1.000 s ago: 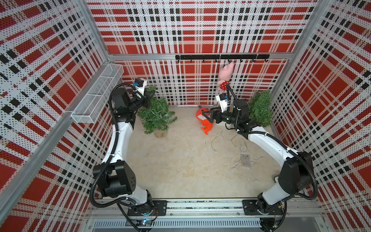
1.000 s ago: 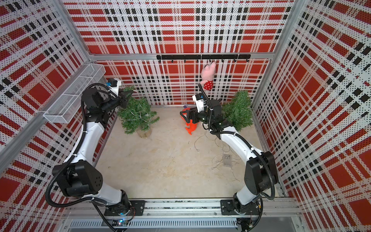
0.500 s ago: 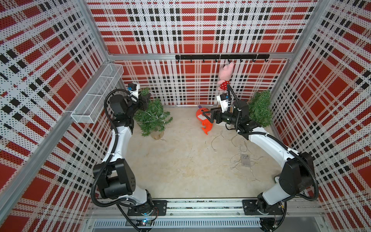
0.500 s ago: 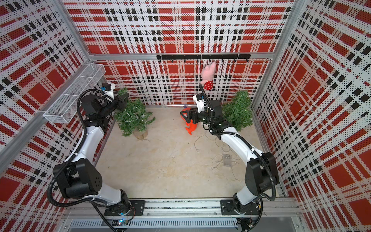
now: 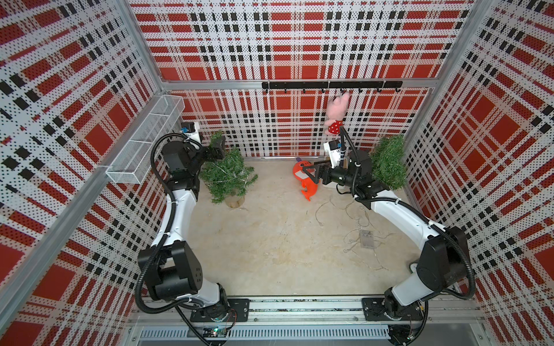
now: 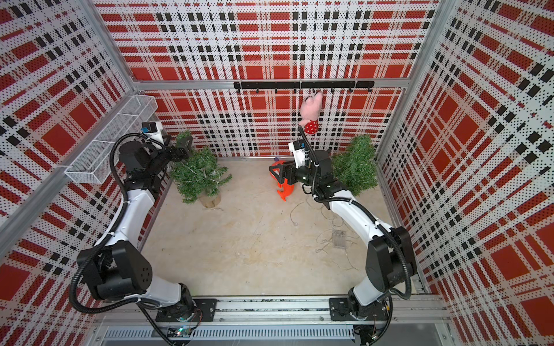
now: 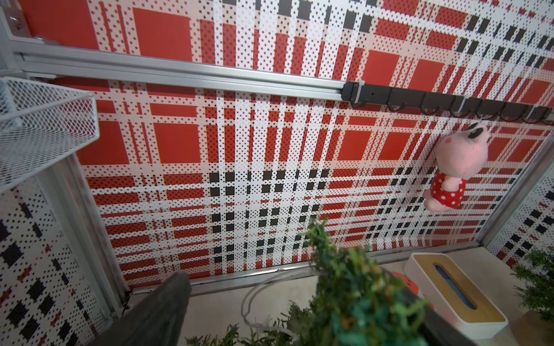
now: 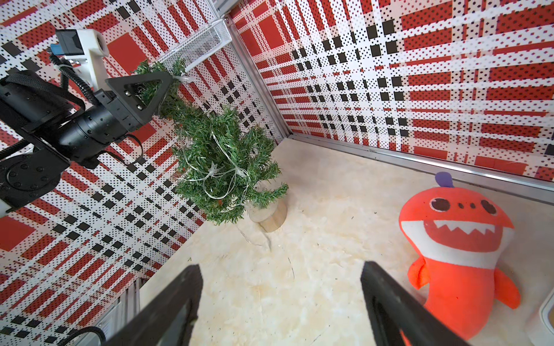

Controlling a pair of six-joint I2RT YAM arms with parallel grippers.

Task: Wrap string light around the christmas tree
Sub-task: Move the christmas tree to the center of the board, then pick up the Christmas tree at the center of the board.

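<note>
Two containers show on my feeds. One is a white wire-mesh basket [image 5: 144, 146] fixed to the side wall, just past the small green christmas tree [image 5: 227, 179] on the left arm's side. Its compartments are empty. The second is a white box with a wooden lid [image 7: 458, 299], on the floor by the back wall, well across from the tree. A blue strip shows in the slot of its lid.

My black left gripper [image 8: 150, 90] sits at the tree's tip with its jaws spread wide. In the left wrist view the top sprig stands between the two fingers [image 7: 162, 314]. I cannot tell whether either one touches the needles, and it grips nothing. The tree leans its tip towards that gripper.

A thin clear string light [image 8: 221, 176] loops around the middle of the tree, and one strand runs up to the tip beside the left gripper. Another loose wire with a clear battery box [image 5: 366, 238] lies on the floor well apart from the tree, beside the right arm.

My right gripper [image 8: 281, 305] hangs above the floor, well apart from the tree and facing it. Its jaws stand wide with nothing between them. An orange shark-shaped plush toy [image 8: 458, 248] lies on the floor, well below the gripper.
</note>
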